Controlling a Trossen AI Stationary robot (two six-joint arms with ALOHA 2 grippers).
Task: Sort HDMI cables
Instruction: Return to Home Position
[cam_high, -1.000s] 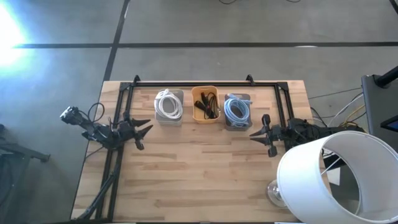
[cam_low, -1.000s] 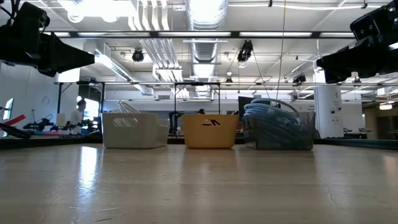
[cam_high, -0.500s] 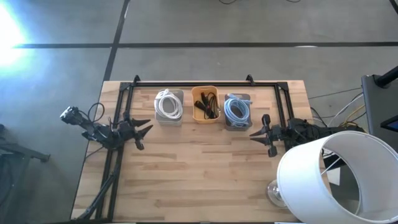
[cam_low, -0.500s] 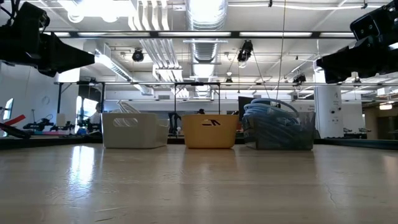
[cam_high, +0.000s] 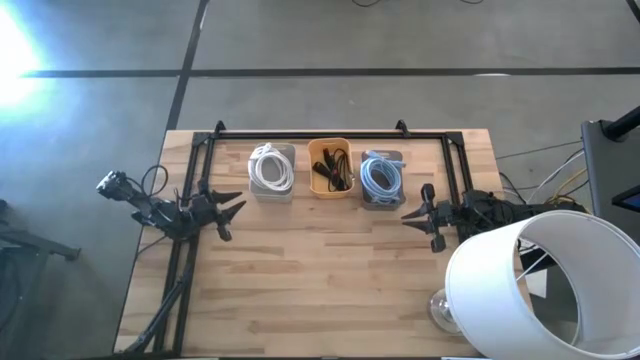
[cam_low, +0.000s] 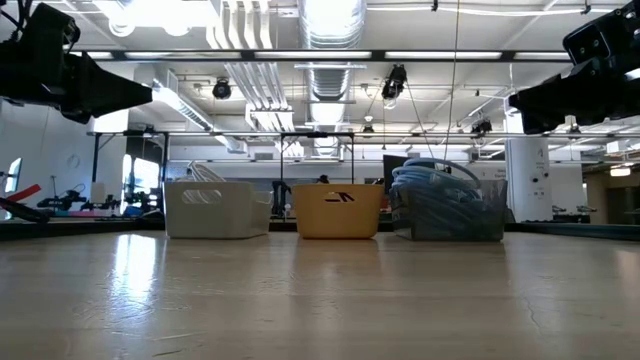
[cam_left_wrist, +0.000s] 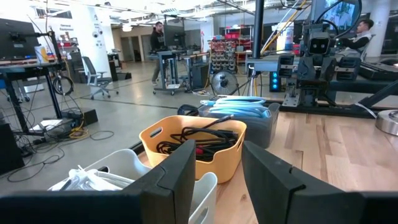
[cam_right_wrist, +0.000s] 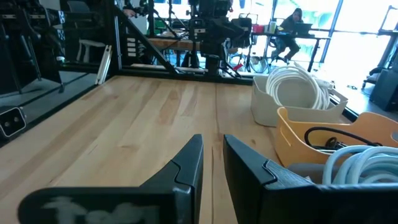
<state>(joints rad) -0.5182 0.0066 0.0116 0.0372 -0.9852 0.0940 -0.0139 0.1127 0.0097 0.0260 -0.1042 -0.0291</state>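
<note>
Three trays stand in a row at the table's far side. The white tray (cam_high: 271, 170) holds the white coils (cam_right_wrist: 297, 87). In the orange tray (cam_high: 330, 167) lie the black bundles (cam_left_wrist: 199, 138). Light-blue coils (cam_high: 380, 176) fill the grey tray (cam_low: 450, 208) and rise above its rim. My left gripper (cam_high: 238, 208) hovers open at the table's left side, level, pointing toward the trays. My right gripper (cam_high: 405, 215) hovers at the right side, near the grey tray, with a narrow gap between its fingers (cam_right_wrist: 212, 146). Neither gripper holds anything.
A black metal frame (cam_high: 330, 132) runs along the far edge and down both sides. A large white lamp shade (cam_high: 540, 290) and a glass base (cam_high: 440, 310) stand at the near right corner. Bare wood lies between the arms and toward the near edge.
</note>
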